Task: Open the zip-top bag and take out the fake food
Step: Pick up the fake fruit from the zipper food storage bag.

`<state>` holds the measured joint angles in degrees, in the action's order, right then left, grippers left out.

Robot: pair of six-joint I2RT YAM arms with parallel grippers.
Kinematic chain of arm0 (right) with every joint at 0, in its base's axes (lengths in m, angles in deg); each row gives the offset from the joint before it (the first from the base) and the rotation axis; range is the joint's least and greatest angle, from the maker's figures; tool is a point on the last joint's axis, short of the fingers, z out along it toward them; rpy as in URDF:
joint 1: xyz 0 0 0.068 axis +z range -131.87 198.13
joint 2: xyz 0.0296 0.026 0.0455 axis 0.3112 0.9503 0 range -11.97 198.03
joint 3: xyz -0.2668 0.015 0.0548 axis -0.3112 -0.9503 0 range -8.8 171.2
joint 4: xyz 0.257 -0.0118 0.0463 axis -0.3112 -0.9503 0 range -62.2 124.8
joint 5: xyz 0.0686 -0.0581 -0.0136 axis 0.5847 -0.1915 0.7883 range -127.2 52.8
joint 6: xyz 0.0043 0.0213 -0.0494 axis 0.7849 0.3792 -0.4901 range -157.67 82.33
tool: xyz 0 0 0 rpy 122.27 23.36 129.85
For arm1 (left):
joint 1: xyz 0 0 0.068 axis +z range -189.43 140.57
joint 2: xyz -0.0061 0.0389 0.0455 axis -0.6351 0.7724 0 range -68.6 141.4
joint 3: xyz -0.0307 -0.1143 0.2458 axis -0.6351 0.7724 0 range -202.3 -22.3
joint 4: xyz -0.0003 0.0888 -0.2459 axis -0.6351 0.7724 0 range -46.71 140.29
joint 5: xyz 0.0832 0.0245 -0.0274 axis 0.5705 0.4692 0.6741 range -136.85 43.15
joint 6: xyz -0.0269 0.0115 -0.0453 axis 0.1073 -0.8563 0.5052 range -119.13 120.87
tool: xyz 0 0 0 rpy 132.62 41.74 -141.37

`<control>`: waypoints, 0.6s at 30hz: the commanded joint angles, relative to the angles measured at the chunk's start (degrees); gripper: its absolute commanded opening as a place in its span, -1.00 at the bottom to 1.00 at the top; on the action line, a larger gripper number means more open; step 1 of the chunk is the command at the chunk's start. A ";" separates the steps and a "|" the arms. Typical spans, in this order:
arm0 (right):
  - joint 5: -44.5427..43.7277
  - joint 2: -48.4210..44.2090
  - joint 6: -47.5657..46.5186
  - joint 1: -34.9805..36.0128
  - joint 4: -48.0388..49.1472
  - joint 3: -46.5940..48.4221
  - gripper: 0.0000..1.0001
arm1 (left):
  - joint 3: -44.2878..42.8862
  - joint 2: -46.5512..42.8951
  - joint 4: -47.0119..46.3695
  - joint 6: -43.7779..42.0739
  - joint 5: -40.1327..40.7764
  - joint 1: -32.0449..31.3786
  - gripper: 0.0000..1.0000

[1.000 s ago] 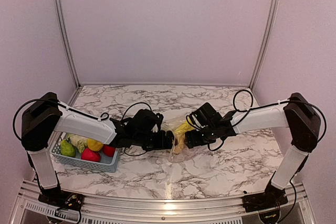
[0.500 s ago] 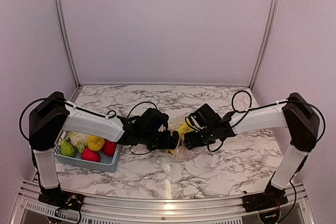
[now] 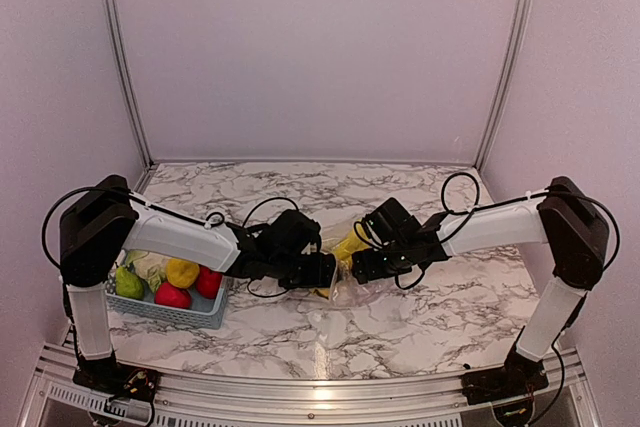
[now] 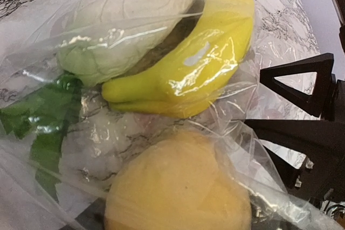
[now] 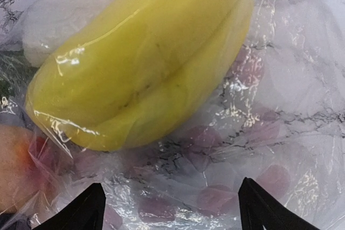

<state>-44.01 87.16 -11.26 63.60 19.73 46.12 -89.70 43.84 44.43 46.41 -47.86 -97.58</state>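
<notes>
Right, marble table (image 3: 420,327) fills the floor of the top view. Left arm (image 3: 180,237) reaches in from 9 o'clock and right arm (image 3: 500,222) from 3 o'clock, meeting just short of centre. Blue lattice basket (image 3: 165,312) sits at approx 8 o'clock on the table, under the left arm, w/ a green pear (image 3: 128,283), a lemon (image 3: 181,272), two red apples (image 3: 172,295) and a pale leafy veg inside. Zip-top bag (image 3: 350,292) lies flat on the marble btw the two wrists, clear and crinkly, hard to see but for glare. In it, a banana (image 3: 348,244) pokes out toward 12 o'clock. Left wrist cam shows that banana behind the film, a pale cabbage (image 4: 124,20) touching it at 10 o'clock, a dark green leaf (image 4: 48,111) at 9 o'clock, and a round yellow fruit (image 4: 178,187) at 6 o'clock, all under plastic. Left claw (image 3: 322,269) is right at the bag's 9 o'clock edge; its fingers stand mostly open. Right claw (image 3: 358,265) is at the 3 o'clock edge; its fingertips (image 5: 89,208) stand spread wide, pinching nothing, w/ bag film and marble showing btw them.
</notes>
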 commanded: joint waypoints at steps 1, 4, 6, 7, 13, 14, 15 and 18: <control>-1.54 -0.90 0.74 -0.47 -1.01 0.06 0.66 | 0.27 -2.31 1.88 -0.95 0.66 -0.38 0.28; -1.64 -1.38 0.67 -1.54 -0.83 -0.28 0.66 | 1.04 -3.89 2.26 -1.23 2.37 -0.43 0.23; -1.58 -1.72 0.38 -2.46 -0.76 -0.58 0.67 | 1.74 -4.83 2.42 -1.14 2.59 -0.39 0.21; -1.55 -1.75 0.27 -2.92 -0.73 -0.64 0.67 | 2.01 -5.20 2.40 -1.22 2.60 -0.40 0.21; -1.36 -1.97 -0.78 -5.13 -1.03 -0.85 0.67 | 2.98 -6.58 2.23 -1.50 1.86 -0.38 0.26; -1.37 -2.03 -0.90 -5.32 -0.91 -0.93 0.67 | 3.12 -6.74 1.98 -1.48 1.74 -0.38 0.28; -1.29 -2.02 -0.97 -5.47 -0.92 -1.01 0.67 | 3.26 -6.86 1.98 -1.45 1.72 -0.41 0.29; -1.22 -1.94 -1.10 -5.81 -0.93 -1.06 0.67 | 3.47 -7.21 2.09 -1.57 1.72 -0.38 0.39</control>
<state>-44.40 86.66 -11.65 58.51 19.62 45.57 -87.38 38.86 45.53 45.63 -46.42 -97.58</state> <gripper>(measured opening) 0.834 0.745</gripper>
